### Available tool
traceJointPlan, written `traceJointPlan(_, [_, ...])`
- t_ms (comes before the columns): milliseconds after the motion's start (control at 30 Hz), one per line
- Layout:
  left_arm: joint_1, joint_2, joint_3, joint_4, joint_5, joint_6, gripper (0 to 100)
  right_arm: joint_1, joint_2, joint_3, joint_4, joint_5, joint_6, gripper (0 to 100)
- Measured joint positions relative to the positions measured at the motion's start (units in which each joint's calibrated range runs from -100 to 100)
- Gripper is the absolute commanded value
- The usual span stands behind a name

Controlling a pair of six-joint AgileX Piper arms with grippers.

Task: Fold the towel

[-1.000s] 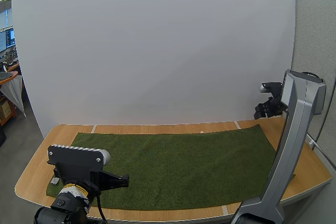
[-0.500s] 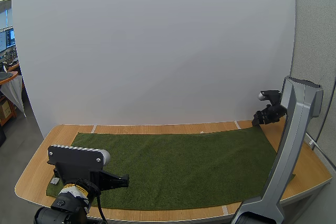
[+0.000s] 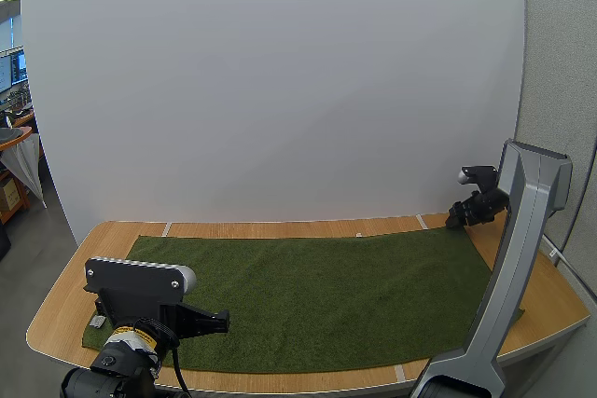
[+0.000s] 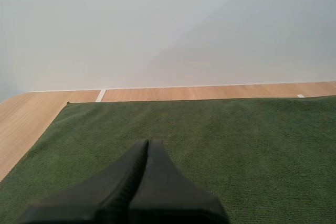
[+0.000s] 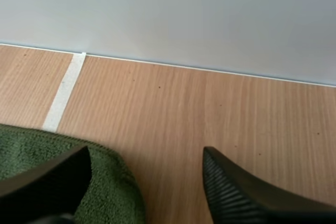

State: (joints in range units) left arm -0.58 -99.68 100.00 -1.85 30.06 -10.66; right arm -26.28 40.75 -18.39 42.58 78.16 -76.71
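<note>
The wooden table (image 3: pixel 56 305) looks the same as a second ago, and the big green towel (image 3: pixel 317 291) is still spread flat over most of it. The towel's far edge runs along near the white wall (image 3: pixel 280 90), with a thin strip of bare wood between them. Its near edge lies close to the table's front edge. Bare wood shows at both ends of the table too. The tall grey right arm (image 3: pixel 513 258) stands at the right end and has dipped lower than it was a second ago. The left arm (image 3: pixel 140 291) sits over the towel's near left corner and has not moved. A wide flat stretch of green lies between the two arms. The right gripper (image 3: pixel 457 219) has come down and now hangs just over the towel's far right corner. In the right wrist view the right gripper (image 5: pixel 146 153) has its two fingers spread wide apart. One finger is over the towel's rounded corner and the other is over bare wood, and they hold nothing. The left gripper (image 4: pixel 147 150) has its fingers pressed together in one dark wedge, low over the towel, and it points to the far edge. A white tape strip (image 5: pixel 63 93) lies on the wood just beside the far right corner.
</note>
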Motion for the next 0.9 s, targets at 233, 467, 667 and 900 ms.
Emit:
traceJointPlan(233, [0.00,0.00,0.00,0.00,0.00,0.00,0,0.00,0.00,0.00,0.00,-2.29,0.37,49])
traceJointPlan(467, [0.00,0.00,0.00,0.00,0.00,0.00,0,0.00,0.00,0.00,0.00,-2.50,0.52,41])
traceJointPlan(667, [0.00,0.00,0.00,0.00,0.00,0.00,0,0.00,0.00,0.00,0.00,-2.50,0.60,0])
traceJointPlan(900, [0.00,0.00,0.00,0.00,0.00,0.00,0,0.00,-0.42,0.00,0.00,-2.14,0.60,0])
